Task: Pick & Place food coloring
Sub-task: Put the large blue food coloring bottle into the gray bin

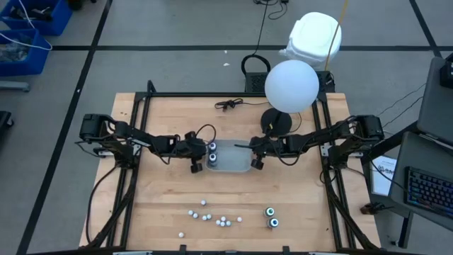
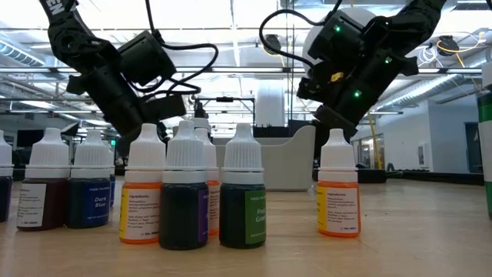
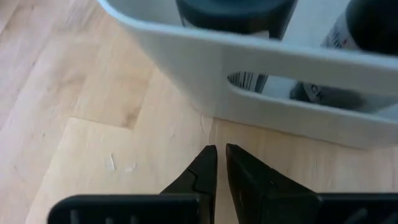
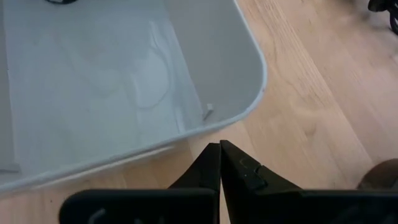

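A grey tray (image 1: 233,164) lies mid-table with two dark food coloring bottles (image 1: 212,153) standing in its left end, seen also through the wall's handle slot (image 3: 292,87). Two more dark bottles with teal tops (image 1: 272,217) stand near the front right. Several tiny white-capped bottles (image 1: 212,216) are scattered near the front edge; they fill the low view (image 2: 184,196). My left gripper (image 3: 221,152) hangs just outside the tray's left wall, open by a narrow slit, holding nothing. My right gripper (image 4: 219,147) is shut and empty beside the tray's right far corner.
A black cable (image 1: 228,104) and a black round stand (image 1: 276,122) under a white ball (image 1: 291,85) occupy the table's far part. Bare wood (image 1: 170,191) lies between the tray and the small bottles.
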You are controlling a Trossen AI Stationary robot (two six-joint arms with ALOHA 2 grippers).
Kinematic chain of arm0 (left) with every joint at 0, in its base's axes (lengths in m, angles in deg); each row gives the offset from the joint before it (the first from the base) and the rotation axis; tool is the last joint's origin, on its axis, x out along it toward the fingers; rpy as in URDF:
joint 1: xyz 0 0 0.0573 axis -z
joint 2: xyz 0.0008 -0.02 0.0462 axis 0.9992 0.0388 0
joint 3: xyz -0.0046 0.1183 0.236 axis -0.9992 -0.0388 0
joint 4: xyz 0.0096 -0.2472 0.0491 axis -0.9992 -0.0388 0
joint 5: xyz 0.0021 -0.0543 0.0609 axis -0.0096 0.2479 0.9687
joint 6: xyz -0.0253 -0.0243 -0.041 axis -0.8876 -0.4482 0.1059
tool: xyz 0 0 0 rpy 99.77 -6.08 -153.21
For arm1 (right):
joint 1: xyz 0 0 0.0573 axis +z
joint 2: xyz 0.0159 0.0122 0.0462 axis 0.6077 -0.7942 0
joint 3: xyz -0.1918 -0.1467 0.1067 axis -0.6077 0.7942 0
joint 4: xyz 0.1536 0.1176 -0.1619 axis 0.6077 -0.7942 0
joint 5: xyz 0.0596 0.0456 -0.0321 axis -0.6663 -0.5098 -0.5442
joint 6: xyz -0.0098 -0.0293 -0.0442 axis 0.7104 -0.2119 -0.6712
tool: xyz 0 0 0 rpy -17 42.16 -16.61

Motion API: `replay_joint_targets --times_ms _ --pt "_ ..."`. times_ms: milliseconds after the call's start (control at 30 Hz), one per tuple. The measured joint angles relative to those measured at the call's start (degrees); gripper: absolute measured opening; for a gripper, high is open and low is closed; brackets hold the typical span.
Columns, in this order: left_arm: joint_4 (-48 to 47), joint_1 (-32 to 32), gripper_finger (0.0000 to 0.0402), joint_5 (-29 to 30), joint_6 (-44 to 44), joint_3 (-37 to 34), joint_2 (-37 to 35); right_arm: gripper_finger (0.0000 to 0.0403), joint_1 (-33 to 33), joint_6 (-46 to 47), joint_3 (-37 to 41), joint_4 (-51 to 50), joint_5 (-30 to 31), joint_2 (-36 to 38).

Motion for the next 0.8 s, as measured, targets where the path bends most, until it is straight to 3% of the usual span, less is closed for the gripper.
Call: replay_joint_targets --times_ms 267,467,667,800 --pt "-3.8 0.4 0.0042 0.5 6.2 0.1 -0.1 0.0000 0.0 1.1 0.0 -6.8 0.0 2.5" --pt "-6.4 2.7 0.0042 9.2 9.1 -0.3 -3.7 0.0000 2.5 2.1 0.1 -13.9 0.1 10.6" --pt "-12.7 9.3 0.0028 14.8 8.6 -1.6 -18.9 0.0000 9.0 0.8 1.3 -14.4 0.1 21.4" --pt "-8.7 16.1 0.0006 18.8 9.6 -6.6 -32.6 0.0000 12.5 -0.1 4.0 -12.9 0.1 28.5"
